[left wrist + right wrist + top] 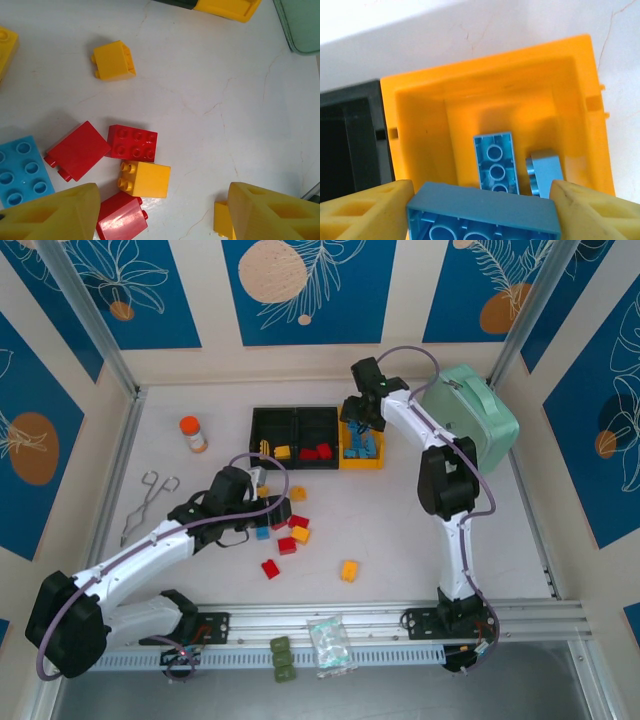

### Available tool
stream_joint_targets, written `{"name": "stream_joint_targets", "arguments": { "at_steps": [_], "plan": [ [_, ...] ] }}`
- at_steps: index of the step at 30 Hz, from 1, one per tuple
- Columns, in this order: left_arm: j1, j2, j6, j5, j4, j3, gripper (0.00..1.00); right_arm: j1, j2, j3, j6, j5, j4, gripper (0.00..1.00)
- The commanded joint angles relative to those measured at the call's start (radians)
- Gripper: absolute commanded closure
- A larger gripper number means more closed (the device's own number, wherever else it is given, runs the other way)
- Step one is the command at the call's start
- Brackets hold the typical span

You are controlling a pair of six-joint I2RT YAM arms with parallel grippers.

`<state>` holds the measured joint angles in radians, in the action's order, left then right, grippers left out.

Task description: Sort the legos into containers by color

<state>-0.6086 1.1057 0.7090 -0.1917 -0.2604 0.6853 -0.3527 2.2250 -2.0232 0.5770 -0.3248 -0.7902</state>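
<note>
My right gripper point(482, 200) hangs over the yellow-orange container point(420, 115), shut on a blue lego point(482, 215) that spans both pads. Several blue legos point(494, 160) lie inside that bin. It ends the row point(378, 462), beside two black containers point(272, 420); one holds two yellow legos point(282, 452), the other red ones point(316, 452). My left gripper point(162, 215) is open, well above loose legos: red point(132, 142), yellow point(145, 179), red point(121, 219) and blue point(20, 170). Nothing sits between its fingers. Further out lie a yellow lego point(349, 570) and a red one point(270, 568).
An orange-capped bottle point(193, 434) and metal tongs point(145, 502) lie at the left. A mint-green case point(475, 420) sits right of the bins, close to my right arm. Olive blocks point(282, 658) and a clear bag point(330, 645) rest on the near rail.
</note>
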Motion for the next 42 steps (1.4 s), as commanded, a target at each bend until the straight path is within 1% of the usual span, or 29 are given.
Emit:
{"name": "stream_joint_targets", "arguments": {
  "at_steps": [1, 6, 9, 11, 17, 19, 24, 29, 33, 38, 42],
  "plan": [
    [0.006, 0.006, -0.008, -0.023, 0.025, 0.012, 0.32, 0.003, 0.022, -0.063, -0.007, -0.024, -0.069, 0.25],
    [0.007, 0.001, 0.0, -0.023, 0.029, 0.004, 0.32, -0.002, -0.001, -0.076, -0.018, -0.026, -0.08, 0.23],
    [0.006, -0.007, 0.002, -0.015, 0.019, 0.002, 0.32, -0.014, -0.071, -0.018, -0.03, -0.027, -0.059, 0.23],
    [0.007, -0.015, 0.004, -0.001, 0.002, 0.001, 0.32, -0.024, -0.14, 0.06, -0.034, -0.018, -0.031, 0.23],
    [0.007, -0.042, 0.017, 0.035, -0.049, -0.025, 0.32, -0.069, -0.426, 0.417, -0.013, 0.034, 0.104, 0.25],
    [0.008, -0.048, 0.015, 0.037, -0.065, -0.031, 0.32, -0.092, -0.507, 0.516, -0.008, 0.04, 0.115, 0.25],
    [0.009, -0.062, -0.01, 0.014, -0.099, -0.038, 0.32, -0.143, -0.652, 0.694, 0.033, 0.099, 0.095, 0.26],
    [0.008, -0.076, -0.054, -0.058, -0.146, -0.04, 0.32, -0.236, -0.756, 0.836, 0.114, 0.112, 0.028, 0.25],
    [0.007, -0.114, -0.071, -0.084, -0.167, -0.074, 0.32, -0.323, -0.816, 0.965, 0.216, 0.147, 0.013, 0.24],
    [0.006, -0.144, -0.075, -0.152, -0.162, -0.114, 0.32, -0.438, -0.855, 1.084, 0.35, 0.164, -0.001, 0.24],
    [0.003, -0.155, -0.068, -0.194, -0.155, -0.148, 0.32, -0.516, -0.848, 1.143, 0.435, 0.187, 0.018, 0.24]
  ]
}}
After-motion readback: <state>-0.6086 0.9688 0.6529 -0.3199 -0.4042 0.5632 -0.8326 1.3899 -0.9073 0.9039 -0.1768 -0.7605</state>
